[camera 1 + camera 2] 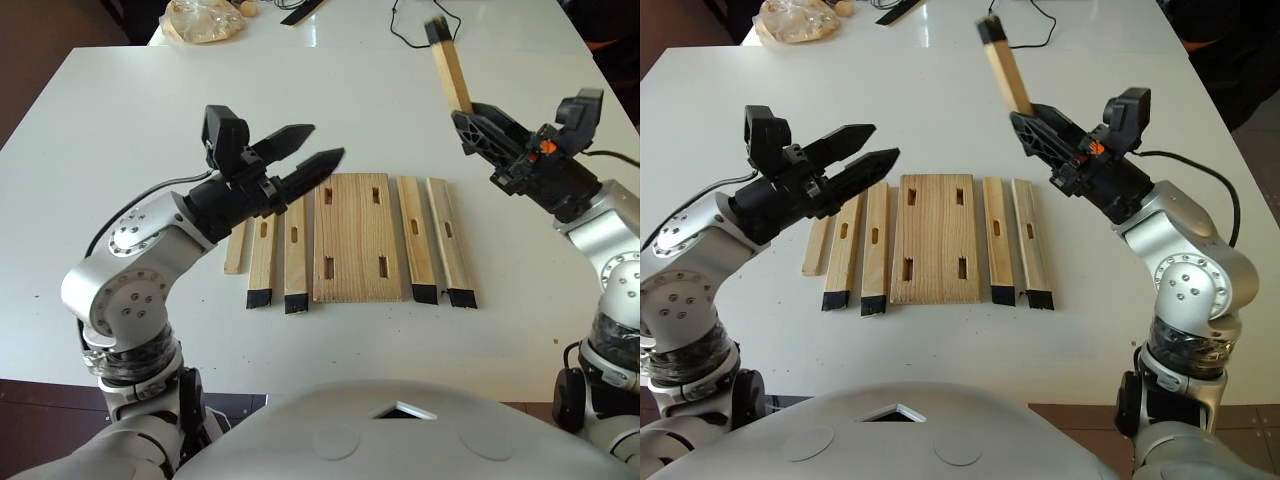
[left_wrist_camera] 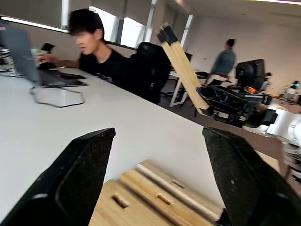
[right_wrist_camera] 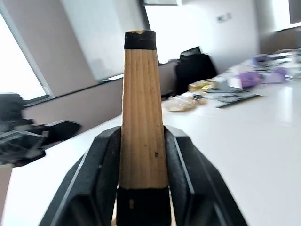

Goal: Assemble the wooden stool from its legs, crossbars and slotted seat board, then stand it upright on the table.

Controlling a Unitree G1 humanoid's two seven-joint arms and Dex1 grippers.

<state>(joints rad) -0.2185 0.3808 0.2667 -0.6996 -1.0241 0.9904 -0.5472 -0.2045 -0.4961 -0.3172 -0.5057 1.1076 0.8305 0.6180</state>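
Note:
The slotted seat board (image 1: 355, 238) lies flat mid-table. Two black-tipped legs (image 1: 280, 250) and a thin crossbar (image 1: 236, 248) lie to its left, two more legs (image 1: 432, 240) to its right. My left gripper (image 1: 327, 140) hovers open above the left-hand legs with nothing between its fingers (image 2: 84, 174). My right gripper (image 1: 1025, 120) is raised over the table's right side, shut on one wooden crossbar (image 1: 1007, 70) that tilts up and away, black tip uppermost. In the right wrist view the crossbar (image 3: 141, 108) stands between the two fingers (image 3: 106, 160).
A second table at the back carries a clear bag (image 1: 203, 18) and a black cable (image 1: 415, 35). White tabletop (image 1: 130, 120) stretches wide on the left and in front of the wooden parts.

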